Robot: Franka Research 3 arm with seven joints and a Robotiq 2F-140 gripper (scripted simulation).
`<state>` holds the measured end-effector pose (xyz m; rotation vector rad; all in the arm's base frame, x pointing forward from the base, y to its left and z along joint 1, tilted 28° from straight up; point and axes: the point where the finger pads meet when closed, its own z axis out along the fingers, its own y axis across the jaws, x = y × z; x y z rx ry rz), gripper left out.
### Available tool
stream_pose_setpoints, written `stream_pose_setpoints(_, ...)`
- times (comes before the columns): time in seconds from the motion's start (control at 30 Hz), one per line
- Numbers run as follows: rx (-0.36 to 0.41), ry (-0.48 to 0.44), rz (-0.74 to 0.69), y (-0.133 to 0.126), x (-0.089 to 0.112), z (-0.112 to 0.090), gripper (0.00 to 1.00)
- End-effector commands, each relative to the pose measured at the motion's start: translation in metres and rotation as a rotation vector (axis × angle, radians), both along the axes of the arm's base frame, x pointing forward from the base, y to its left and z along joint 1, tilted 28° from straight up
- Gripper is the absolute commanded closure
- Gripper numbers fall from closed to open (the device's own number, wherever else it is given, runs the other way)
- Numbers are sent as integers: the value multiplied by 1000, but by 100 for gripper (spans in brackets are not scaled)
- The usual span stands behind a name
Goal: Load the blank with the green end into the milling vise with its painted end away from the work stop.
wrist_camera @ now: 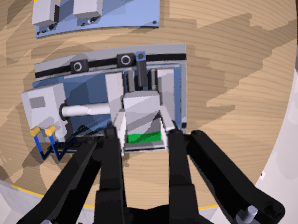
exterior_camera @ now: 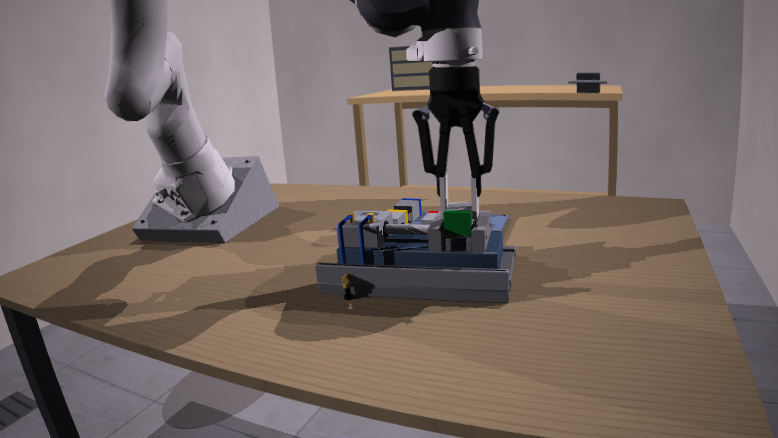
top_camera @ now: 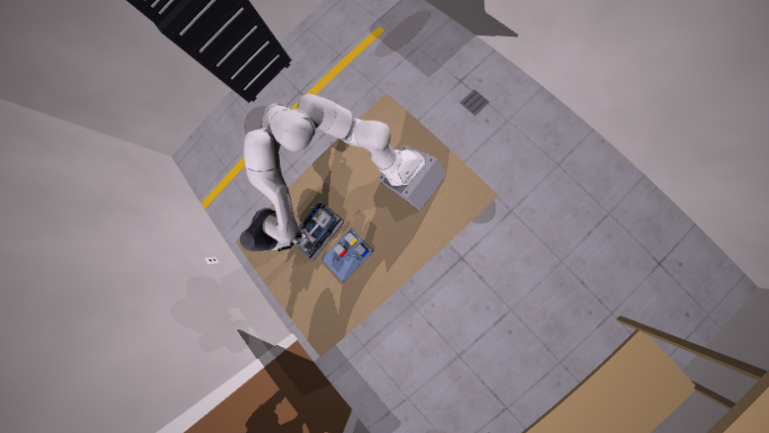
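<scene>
The blank with the green end (exterior_camera: 457, 223) (wrist_camera: 142, 107) is over the vise, between the hosed side's jaw (exterior_camera: 436, 237) (wrist_camera: 114, 90) and the fixed jaw (exterior_camera: 481, 235) (wrist_camera: 166, 90). My gripper (exterior_camera: 459, 206) (wrist_camera: 143, 116) points down, shut on this blank across its width. The green end faces away from the work stop (wrist_camera: 141, 70). The blank looks level; dark space shows beneath its green end in the exterior view. Contact with the bars and exact gaps to fixed jaw and stop cannot be told. The red (top_camera: 342, 252), yellow (top_camera: 353, 241) and blue (top_camera: 365, 251) blanks are on the infeed plate (top_camera: 343, 271) (wrist_camera: 125, 17).
The vise's hosed block (wrist_camera: 45, 110) (exterior_camera: 353, 235) stands on the side away from the fixed jaw, with a rod (wrist_camera: 87, 110) to the moving jaw. Blue hoses (wrist_camera: 56, 147) arch beside it. Clamps (wrist_camera: 78, 66) stand along the vise edge facing the infeed plate.
</scene>
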<state>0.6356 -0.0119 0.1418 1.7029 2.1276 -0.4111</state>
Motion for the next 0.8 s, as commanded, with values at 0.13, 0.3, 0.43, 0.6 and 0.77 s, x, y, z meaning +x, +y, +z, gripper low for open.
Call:
stream_pose_setpoints(0.13,4,-3,2,3,1,2,100)
stream_pose_setpoints(0.3,1,-1,1,2,0,1,100)
stream_pose_setpoints(0.43,4,-3,2,4,1,2,100)
stream_pose_setpoints(0.6,4,-3,2,4,1,2,100)
stream_pose_setpoints(0.77,4,-3,2,4,1,2,100)
